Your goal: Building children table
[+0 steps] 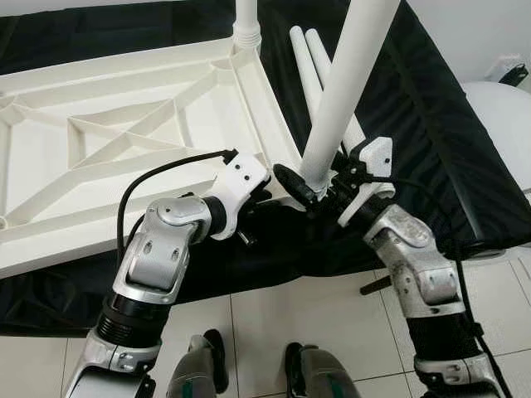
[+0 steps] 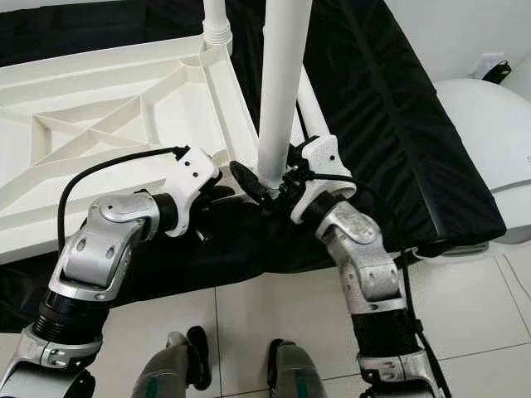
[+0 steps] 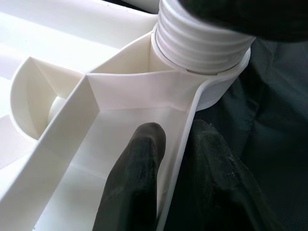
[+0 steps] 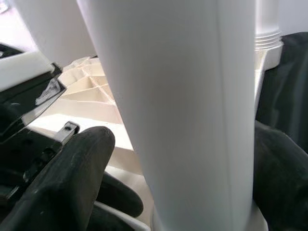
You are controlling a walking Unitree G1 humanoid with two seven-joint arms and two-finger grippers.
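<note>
At tabletop [image 1: 124, 141] corner: right gripper [image 1: 319, 186] is open around upright leg [image 1: 348, 83]; left gripper [image 3: 168, 159] pinches tabletop rim.

I see the white plastic tabletop [image 1: 124, 133] lying upside down across the left half of the frame, its ribbed underside facing up. One white leg [image 1: 246, 21] stands upright in the far corner socket at top centre. A second leg [image 1: 348, 83] stands tilted at the near corner, its threaded end at the socket [image 3: 202, 45]. Two more legs [image 1: 309, 62] lie side by side on the black cloth behind it.
</note>
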